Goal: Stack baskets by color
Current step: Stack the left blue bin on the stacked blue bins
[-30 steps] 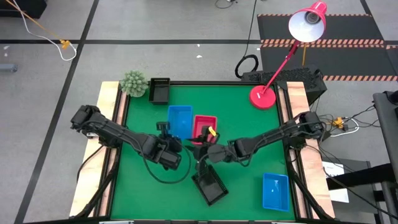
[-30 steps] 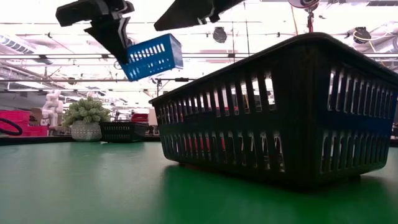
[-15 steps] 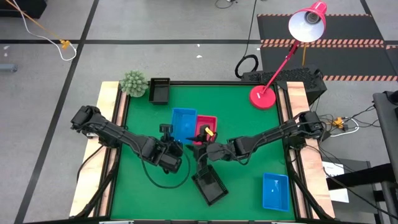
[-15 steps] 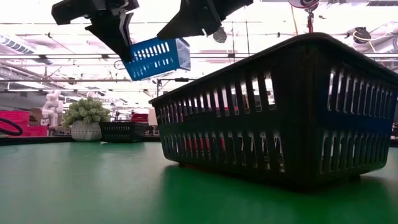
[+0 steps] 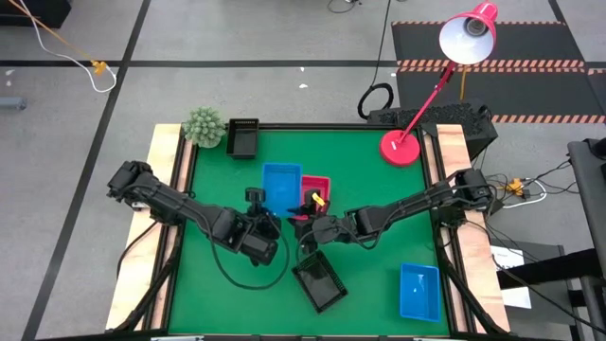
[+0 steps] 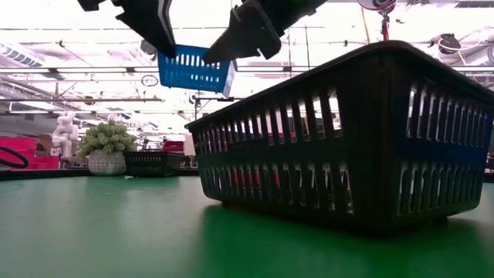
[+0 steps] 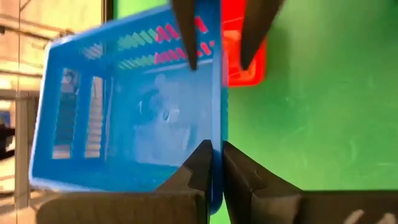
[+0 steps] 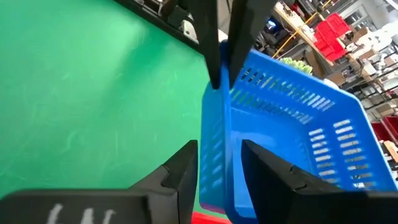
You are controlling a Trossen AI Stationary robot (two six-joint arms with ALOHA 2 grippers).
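A blue basket [image 5: 280, 182] hangs above the middle of the green table, with my left gripper [image 7: 216, 165] shut on it from the left. My right gripper [image 8: 217, 168] stands open at the same basket from the right, one finger on either side of the wall, with a gap showing on both sides. A red basket [image 5: 317, 188] rests on the table just right of the blue one. A black basket [image 5: 319, 284] sits on its bottom near the front edge. Another black basket [image 5: 242, 137] is at the far left, and another blue one [image 5: 418, 291] at the near right. My left gripper pinches the blue basket's wall nearest the table's front edge [image 7: 216, 140], one finger inside the basket and one outside. The fingers come from the table's left, slanting down, and lie along the wall. The basket is lifted clear of the table, slightly tilted.
A fuzzy green plant [image 5: 203, 125] stands at the far left corner and a red desk lamp's base [image 5: 400, 148] at the far right. Bare green table lies at the near left and between the red basket and the lamp.
My left gripper has risen a little with the blue basket, which has swung closer to level and shifted slightly toward the table's right. My right gripper has come down and leftward to the basket, and its fingers now stand astride the wall that the left gripper holds.
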